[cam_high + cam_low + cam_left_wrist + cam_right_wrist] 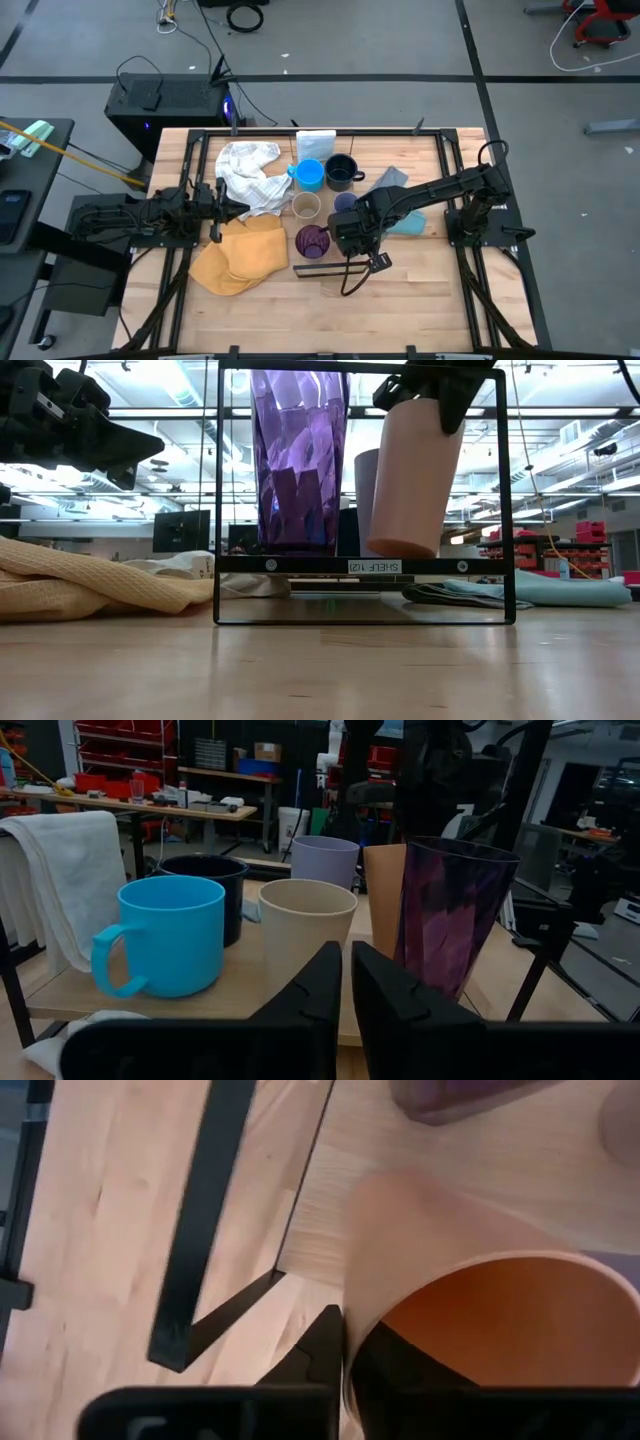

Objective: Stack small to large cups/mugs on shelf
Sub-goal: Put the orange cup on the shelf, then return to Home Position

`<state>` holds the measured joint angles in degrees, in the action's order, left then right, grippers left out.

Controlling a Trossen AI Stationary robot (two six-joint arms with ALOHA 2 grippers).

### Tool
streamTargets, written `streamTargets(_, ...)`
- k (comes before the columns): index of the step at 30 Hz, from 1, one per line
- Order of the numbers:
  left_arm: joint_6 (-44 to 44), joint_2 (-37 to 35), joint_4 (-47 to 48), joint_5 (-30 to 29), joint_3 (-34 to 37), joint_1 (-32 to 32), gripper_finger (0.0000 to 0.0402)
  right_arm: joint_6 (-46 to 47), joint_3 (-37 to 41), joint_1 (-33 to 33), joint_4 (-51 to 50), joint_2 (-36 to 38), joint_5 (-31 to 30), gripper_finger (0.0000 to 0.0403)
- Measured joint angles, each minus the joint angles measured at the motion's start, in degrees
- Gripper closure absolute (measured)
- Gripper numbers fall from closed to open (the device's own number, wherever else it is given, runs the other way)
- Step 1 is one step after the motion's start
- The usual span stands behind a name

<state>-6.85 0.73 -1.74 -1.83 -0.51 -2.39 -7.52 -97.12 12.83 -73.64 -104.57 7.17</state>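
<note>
Where the shelf (365,565) crosses the middle of the tabletop (420,310), six vessels are gathered on or beside its plank, all upright apart from the orange one and, so far as their mouths show, all empty. Dark purple tumbler (298,460): standing at the black-framed end of the plank, translucent, nothing inside. Orange cup (414,475): just beside the tumbler, slightly tilted, its base hanging a little above the plank in the low view; interior bare in the right wrist view. Right gripper (345,1342): at that cup's rim, one finger (318,1348) outside the wall and the other inside the mouth, the jaws set narrowly across the wall so that the cup hangs from them. Tan cup (307,928): left of the tumbler, seen from the left wrist. Light blue mug (164,934): beside the tan cup, handle turned outward. Navy mug (214,892): directly behind the blue one. Lavender cup (324,860): farther back, next to the orange cup. Left gripper (346,982): raised near the table's left edge, facing the row, its jaws almost together with a thin gap, holding nothing. Yellow cloth (240,255) and white cloth (250,172): lying left of the vessels.
</note>
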Motion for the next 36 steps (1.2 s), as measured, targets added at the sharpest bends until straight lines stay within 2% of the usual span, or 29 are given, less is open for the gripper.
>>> streamTargets(7,0.0,0.0,0.0,0.0,0.0,0.01,0.0375,0.24,0.0,-0.01,-0.05,-0.02,0.2,0.0333)
streamTargets(15,-0.02,0.0,0.02,0.0,0.0,0.0,0.0372,1.5,0.0,0.01,-0.05,-0.02,-1.77,0.0299)
streamTargets(36,0.0,0.0,0.02,0.0,0.0,0.0,0.0367,3.42,0.0,0.09,-0.49,-0.02,0.57,0.0292)
